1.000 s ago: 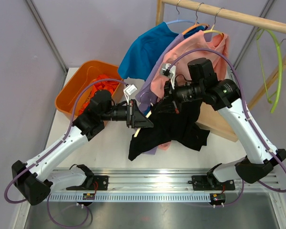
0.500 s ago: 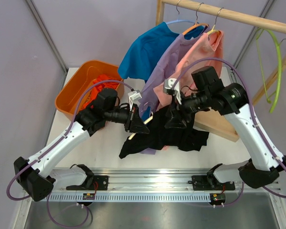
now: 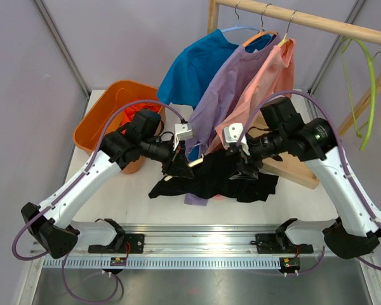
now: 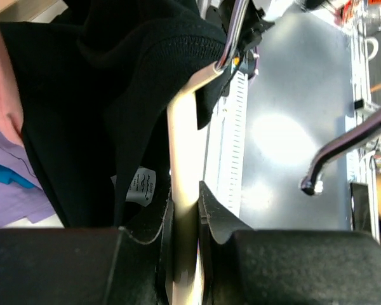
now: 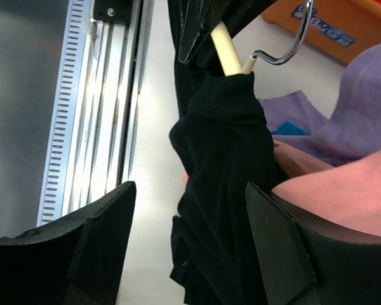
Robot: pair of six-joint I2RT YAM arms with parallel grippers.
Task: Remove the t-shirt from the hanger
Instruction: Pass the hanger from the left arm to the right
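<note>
The black t-shirt lies crumpled low over the table, one part still draped on the cream hanger. My left gripper is shut on the hanger's cream bar, and the hanger's metal hook juts to the right in the left wrist view. Black t-shirt cloth hangs off the bar's upper end. My right gripper stands open beside the cloth. In the right wrist view its fingers are spread wide on either side of the black t-shirt, not pinching it.
An orange bin with red clothing stands at the back left. Blue, purple and pink shirts hang from the wooden rail. A green hanger hangs at the right. The rack's wooden base lies under my right arm.
My right gripper has opened and let go of the black t-shirt. Both arms have come down, and the t-shirt has dropped lower onto the table.
</note>
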